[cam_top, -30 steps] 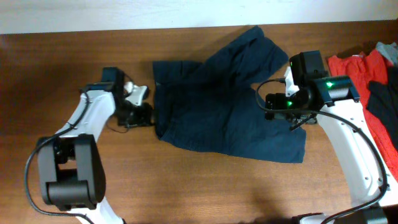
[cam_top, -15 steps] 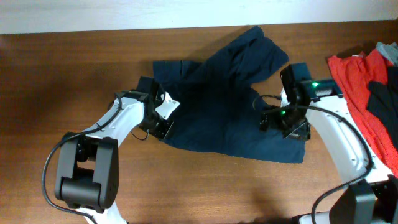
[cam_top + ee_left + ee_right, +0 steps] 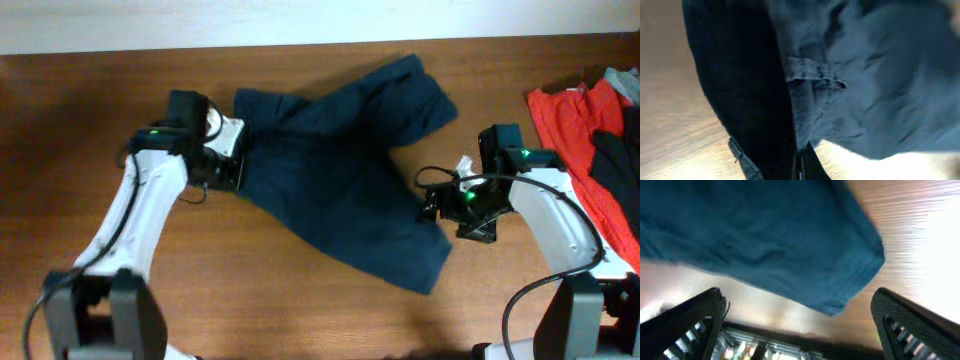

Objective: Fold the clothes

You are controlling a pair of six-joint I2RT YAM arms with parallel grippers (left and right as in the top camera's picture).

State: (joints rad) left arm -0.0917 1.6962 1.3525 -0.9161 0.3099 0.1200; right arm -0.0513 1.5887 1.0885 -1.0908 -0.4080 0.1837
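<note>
The brown wooden desk (image 3: 300, 300) carries the large, wrinkled dark navy-blue cloth garment (image 3: 340, 190), spread diagonally across its middle. The left hand (image 3: 232, 163) is pinched tight on the cloth's left edge. The right hand (image 3: 432, 205) gapes wide beside its right hem.

A brown wooden table (image 3: 300, 310) fills the view, its grain running lengthwise. At the table's right edge lies a crumpled bright red garment (image 3: 560, 115) with a dark patch (image 3: 612, 150) over its right part. A small grey cloth (image 3: 622, 82) sits at the table's far right corner, touching the red garment. A pale strip (image 3: 300, 20) runs along the table's far edge.
</note>
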